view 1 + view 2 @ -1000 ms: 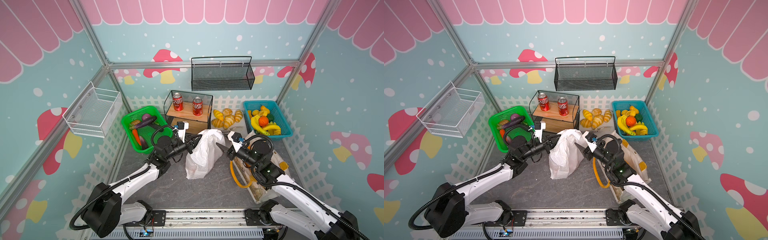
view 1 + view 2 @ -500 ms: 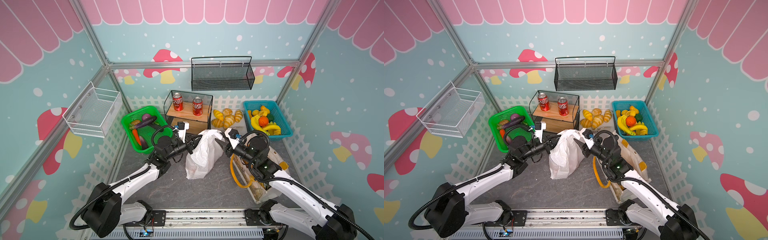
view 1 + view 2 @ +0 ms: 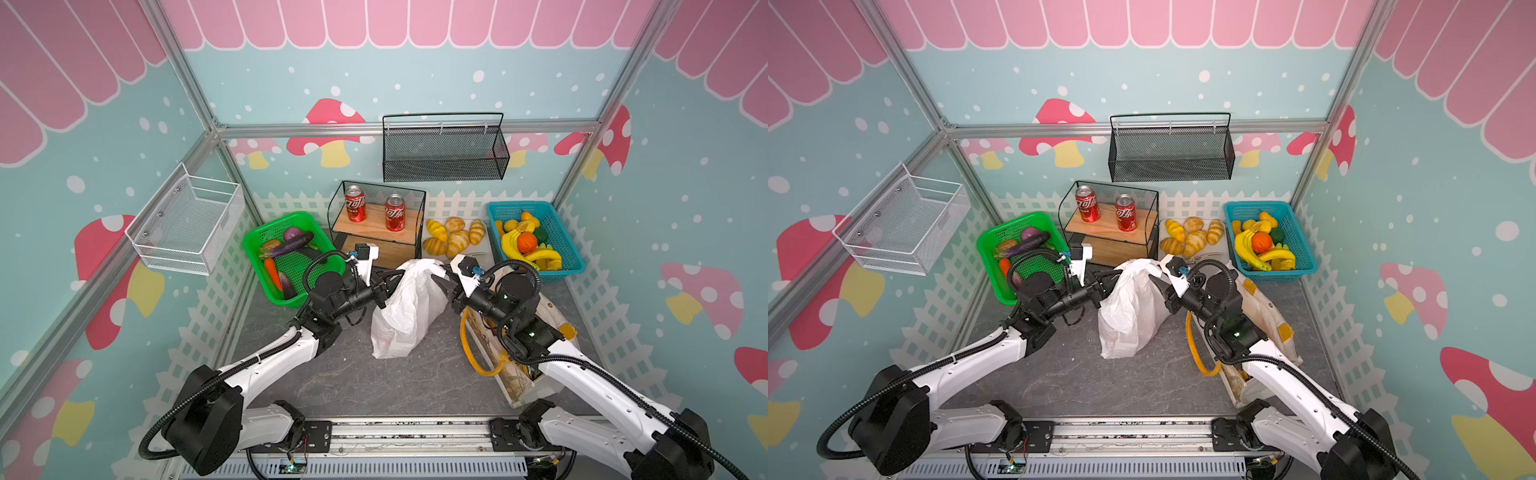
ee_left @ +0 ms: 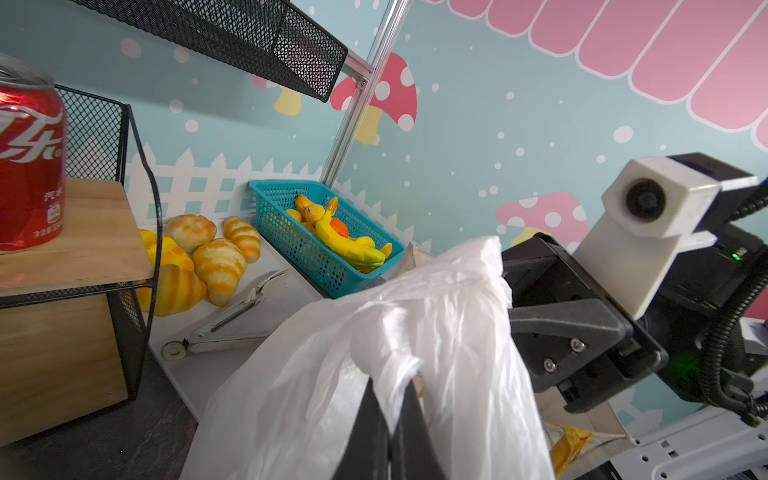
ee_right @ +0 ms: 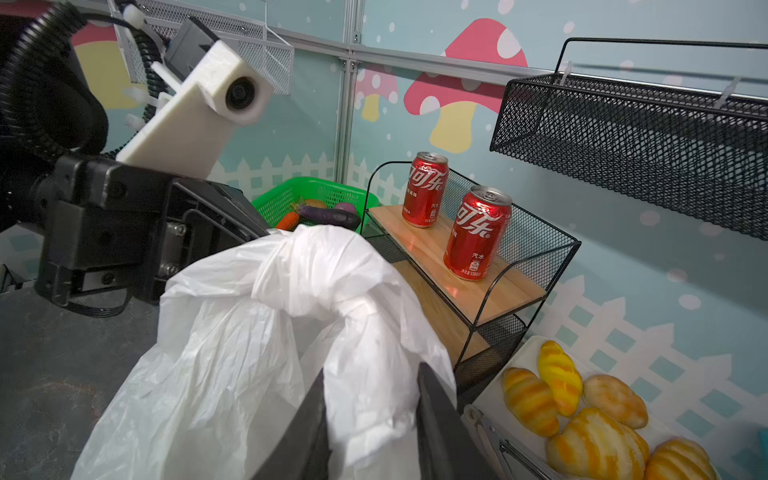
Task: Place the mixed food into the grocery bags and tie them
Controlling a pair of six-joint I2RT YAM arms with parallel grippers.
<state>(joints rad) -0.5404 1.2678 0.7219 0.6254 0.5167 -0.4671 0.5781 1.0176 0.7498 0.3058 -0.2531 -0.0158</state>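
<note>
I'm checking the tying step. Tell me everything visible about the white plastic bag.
The white plastic bag is thin, crinkly and milky white. It stands bulged on the grey tabletop between the two arms, with its top gathered upward. The left gripper is shut on one bunched edge. The right gripper straddles another bunch, but whether it pinches it is unclear. The contents cannot be made out.

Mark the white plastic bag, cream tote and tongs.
white plastic bag (image 3: 405, 316): in a top view, middle of its body.
cream tote (image 3: 1268, 307): in a top view, bare fabric side.
tongs (image 4: 237, 311): left wrist view, mid-handle.
</note>
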